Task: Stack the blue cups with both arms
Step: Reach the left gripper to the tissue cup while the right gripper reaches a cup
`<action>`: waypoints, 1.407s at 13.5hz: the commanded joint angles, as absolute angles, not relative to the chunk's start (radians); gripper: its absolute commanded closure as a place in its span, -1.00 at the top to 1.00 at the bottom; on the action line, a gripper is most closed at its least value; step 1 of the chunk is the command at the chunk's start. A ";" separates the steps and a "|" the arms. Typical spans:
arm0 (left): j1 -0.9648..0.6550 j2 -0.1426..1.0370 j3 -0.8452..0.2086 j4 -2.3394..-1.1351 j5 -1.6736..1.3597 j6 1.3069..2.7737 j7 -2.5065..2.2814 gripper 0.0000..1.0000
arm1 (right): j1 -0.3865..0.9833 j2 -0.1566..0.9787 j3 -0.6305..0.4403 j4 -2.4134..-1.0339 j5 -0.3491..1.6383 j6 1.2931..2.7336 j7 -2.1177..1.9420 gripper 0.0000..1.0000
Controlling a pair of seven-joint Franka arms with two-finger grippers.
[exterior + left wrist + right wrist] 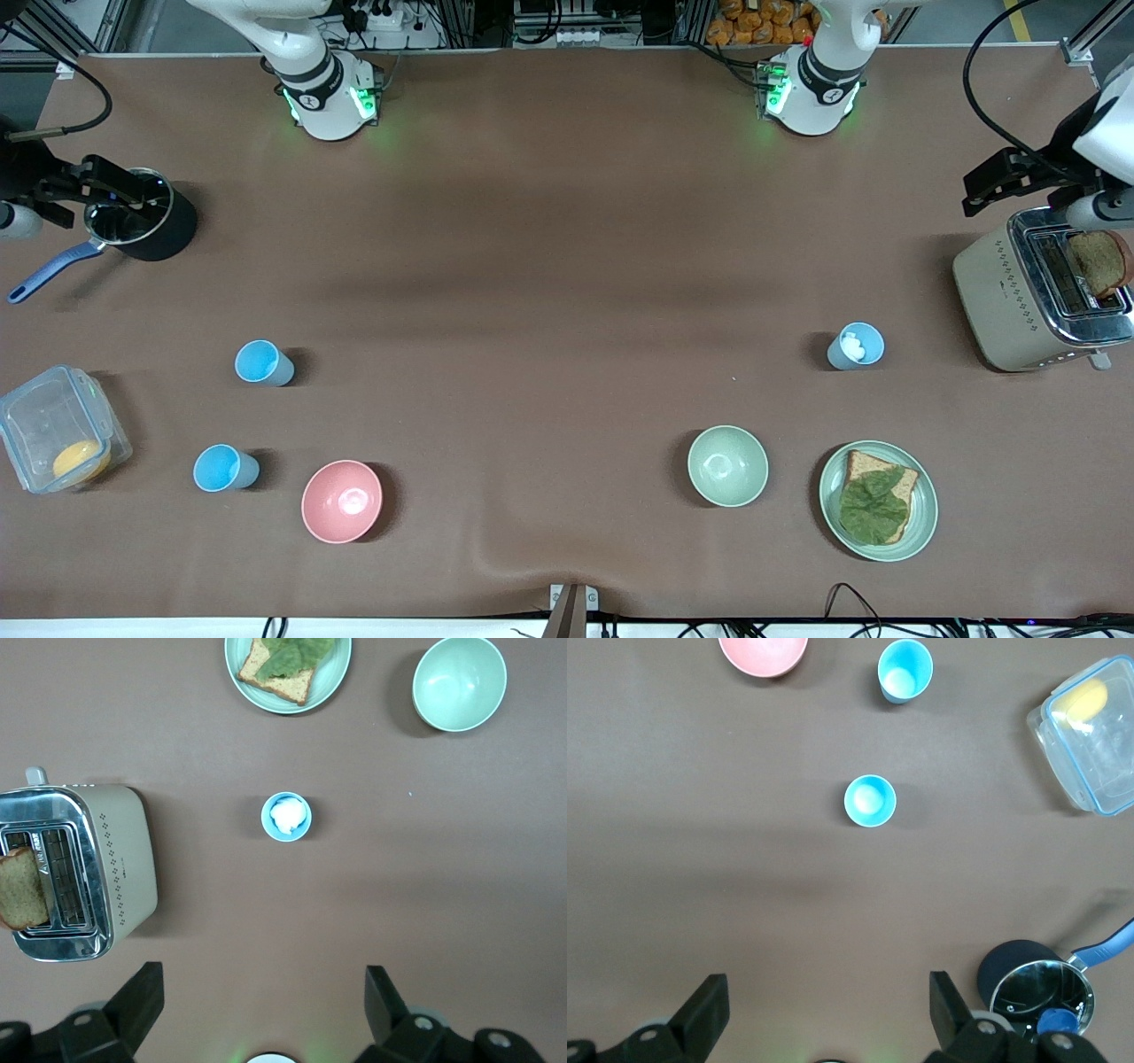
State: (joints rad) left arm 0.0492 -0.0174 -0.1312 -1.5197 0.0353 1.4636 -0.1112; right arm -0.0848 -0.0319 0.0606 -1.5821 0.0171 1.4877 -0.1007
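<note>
Place: a robotics lab set up as a mock kitchen.
Work surface: one broad table under a brown mat (567, 266), not a counter.
Machines: two white jointed robot arm bases with green status lights (330, 97) (811, 89) bolted at the table's edge.
Surroundings: aluminium frame rails (1085, 40), power strips (376, 18) and loose black cables (983, 80) around the table.
Kitchen props: a beige two-slot toaster with chrome top (1032, 292), a black saucepan with blue handle (142, 226), a clear plastic clip-lid food box (58, 430), a pale green plate of bread and lettuce (877, 501).
</note>
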 commanded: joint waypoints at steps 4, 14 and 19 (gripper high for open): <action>0.067 0.026 -0.133 -1.514 0.032 1.433 -0.078 1.00 | -0.095 -0.018 0.064 -1.565 0.018 1.502 -0.009 1.00; 0.161 0.152 -0.133 -2.035 0.021 2.130 -0.074 1.00 | -0.136 0.175 0.060 -1.555 0.032 1.488 -0.020 1.00; 0.169 0.299 -0.135 -2.074 0.021 2.279 -0.074 1.00 | -0.160 0.389 0.064 -1.535 0.068 1.593 -0.028 1.00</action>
State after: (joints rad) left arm 0.1580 0.2615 -0.1290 -2.0691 0.0354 2.2373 -0.0970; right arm -0.1646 0.2873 0.0517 -1.5809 0.0548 1.5489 -0.0308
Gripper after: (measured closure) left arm 0.000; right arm 0.000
